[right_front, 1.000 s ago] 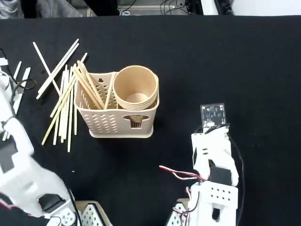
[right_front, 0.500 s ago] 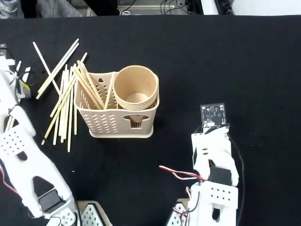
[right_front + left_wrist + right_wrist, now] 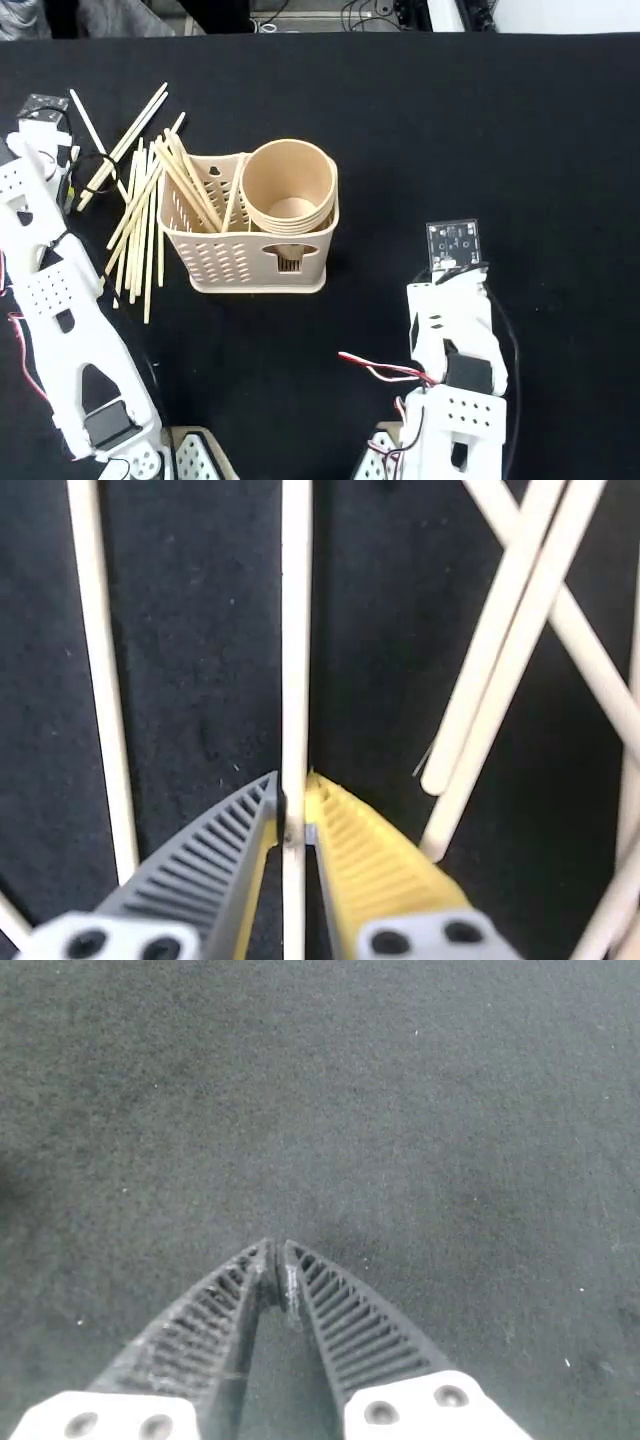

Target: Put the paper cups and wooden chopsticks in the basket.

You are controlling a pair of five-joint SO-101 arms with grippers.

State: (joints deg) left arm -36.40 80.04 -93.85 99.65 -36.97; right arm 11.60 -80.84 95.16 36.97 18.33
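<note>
While the right gripper (image 3: 275, 1260) rested closed tight and empty to the right of the basket, paper cups (image 3: 290, 185) sat stacked in the basket (image 3: 250, 265) mid-table (loose chopsticks (image 3: 133, 240) lay beside it, not yet in); toward the far-left corner, the left gripper (image 3: 293, 800) pinched one chopstick (image 3: 296, 630).

Bright, even room light from overhead, soft. Black table cloth (image 3: 500, 140) swallows it: no glare, shadows barely readable. White left arm (image 3: 60, 310) and right arm (image 3: 455, 350) shine hard, near washed out. Paper cups (image 3: 288, 190) lit down to bottom. Chopstick (image 3: 296, 630) pinched in left gripper (image 3: 292, 792) glows pale. Right wrist view dimmer, cloth greyish.
</note>
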